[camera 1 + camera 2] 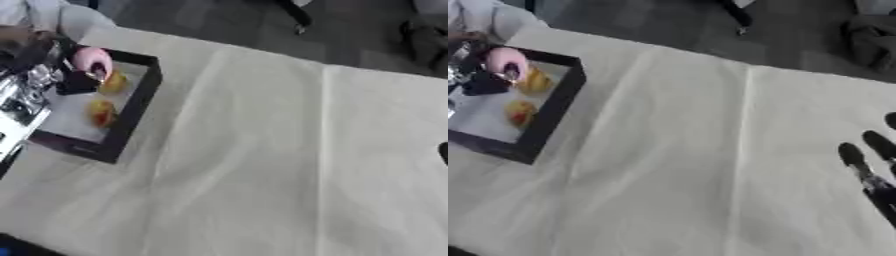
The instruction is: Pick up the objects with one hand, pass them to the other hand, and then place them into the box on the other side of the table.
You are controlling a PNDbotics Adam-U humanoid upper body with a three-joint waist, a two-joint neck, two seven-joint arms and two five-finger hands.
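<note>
A black-walled box (140, 102) with a pale floor stands at the table's left edge. Two yellow-orange objects lie inside it, one at the back (115, 81) and one with a red patch nearer the middle (101, 113). Over the box's back corner my left hand (77, 81) is curled round a rounded pink object (91, 59), and its silver arm comes in from the left. At the right edge my right hand (857, 159) shows only straight dark fingers, held open above the cloth with nothing in them.
A pale creased cloth (262, 150) covers the table. Dark floor lies beyond the far edge, with a dark bundle (427, 42) at the top right. A dark blue shape (17, 247) sits at the bottom left corner.
</note>
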